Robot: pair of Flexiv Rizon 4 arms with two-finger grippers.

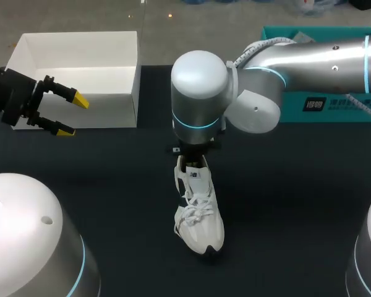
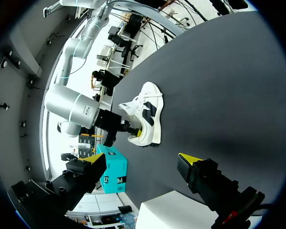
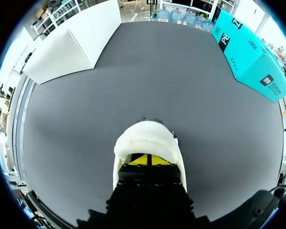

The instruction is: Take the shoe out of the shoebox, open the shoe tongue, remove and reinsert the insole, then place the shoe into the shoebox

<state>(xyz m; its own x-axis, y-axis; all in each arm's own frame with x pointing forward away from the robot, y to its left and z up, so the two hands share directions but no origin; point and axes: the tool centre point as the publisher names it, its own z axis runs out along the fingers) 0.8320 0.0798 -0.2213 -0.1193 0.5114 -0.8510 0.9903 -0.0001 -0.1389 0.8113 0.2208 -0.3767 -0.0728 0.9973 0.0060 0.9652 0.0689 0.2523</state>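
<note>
A white lace-up shoe [image 1: 201, 213] stands upright on the dark table, toe toward me; the left wrist view shows the same shoe [image 2: 145, 114] side on. My right gripper [image 3: 147, 160] points straight down into the heel opening, its yellow tips pressed together and shut inside the padded collar [image 3: 145, 136]. Whether anything thin is pinched between them is hidden. From above, the right wrist [image 1: 198, 93] covers that gripper. My left gripper [image 1: 73, 116] hangs open and empty in front of the white shoebox [image 1: 111, 108], well left of the shoe.
The open white shoebox [image 3: 66, 47] stands at the table's back left. A teal box [image 1: 334, 105] sits at the back right, behind the right arm. Bare dark tabletop [image 1: 297, 204] surrounds the shoe.
</note>
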